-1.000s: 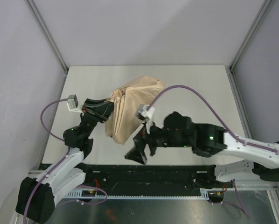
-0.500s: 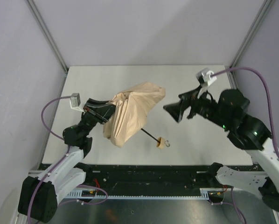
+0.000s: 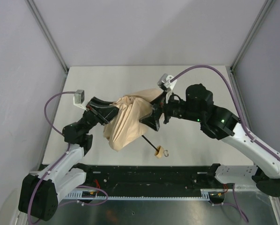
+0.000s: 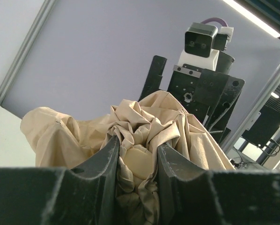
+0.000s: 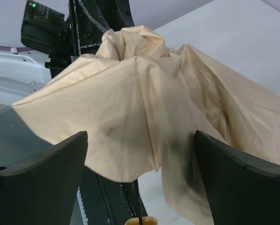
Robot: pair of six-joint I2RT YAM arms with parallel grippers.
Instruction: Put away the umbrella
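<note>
Soft, even overhead light; faint shadow under the umbrella point(image 3: 130, 119). A ceiling strip light point(image 4: 252, 14) glares in the left wrist view; near foregrounds blur.

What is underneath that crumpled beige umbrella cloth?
A thin black shaft pokes out from under the cloth, ending in a pale handle. The rest of the shaft, and whatever else lies beneath, is hidden by the folds.
</note>
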